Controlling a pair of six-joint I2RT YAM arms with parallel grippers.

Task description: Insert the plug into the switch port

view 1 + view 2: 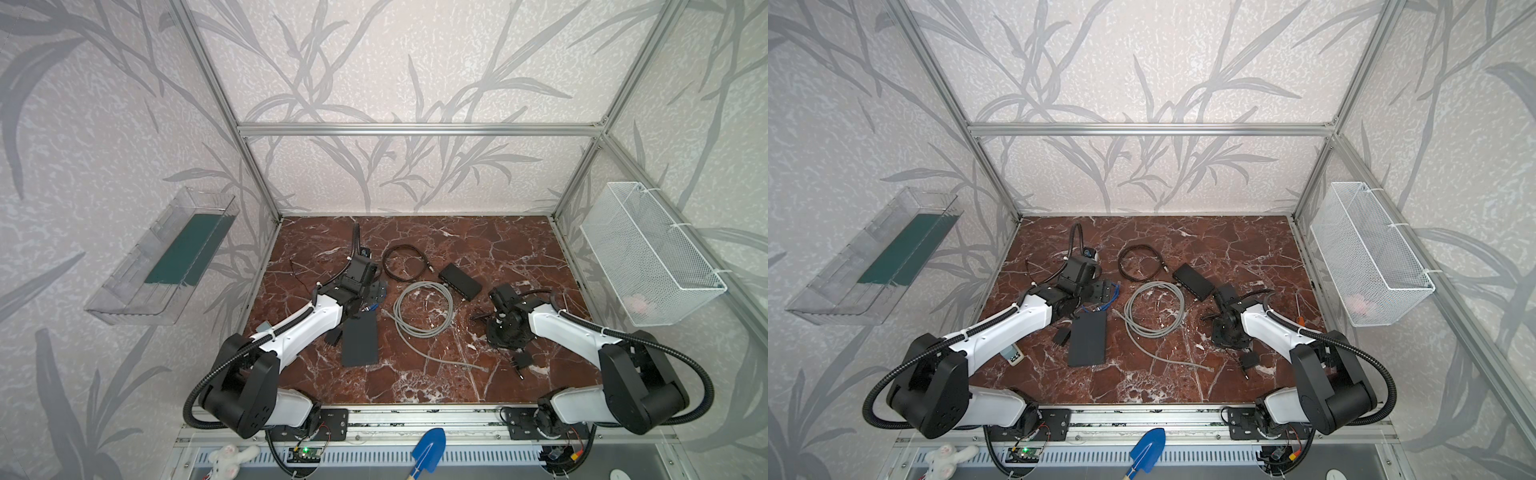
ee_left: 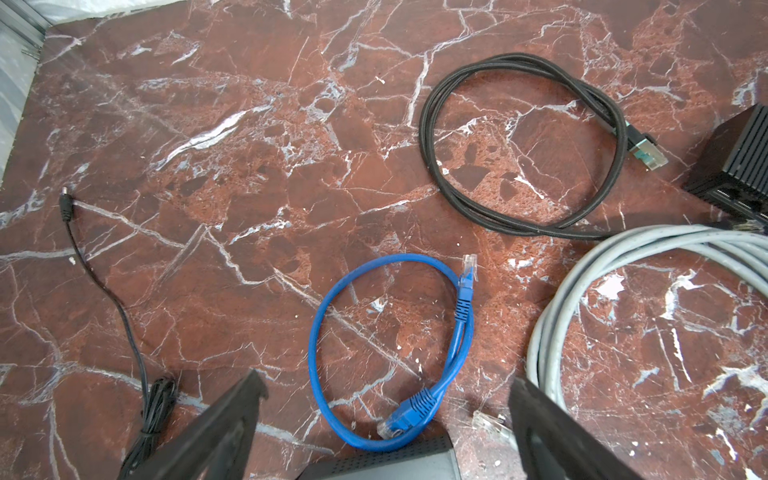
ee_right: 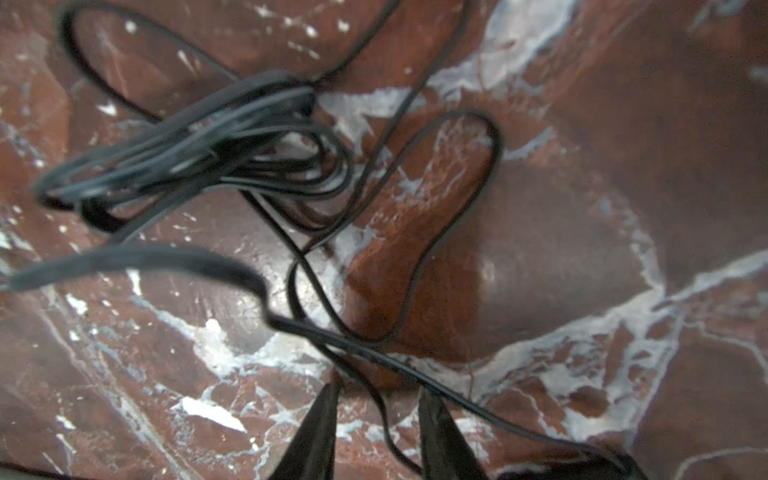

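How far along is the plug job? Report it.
Done: nothing visible; neither gripper holds anything. In hand: right gripper straddles a thin black cord, jaws not clamped; left gripper open over the blue cable. Left: grasp, reach the switch, insert.

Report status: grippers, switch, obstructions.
Left gripper open, over blue patch cable. Right gripper part open, thin black cord between its fingertips, not pinched. Switch on table, clear of both grippers. Grey cable coil lies beside switch.
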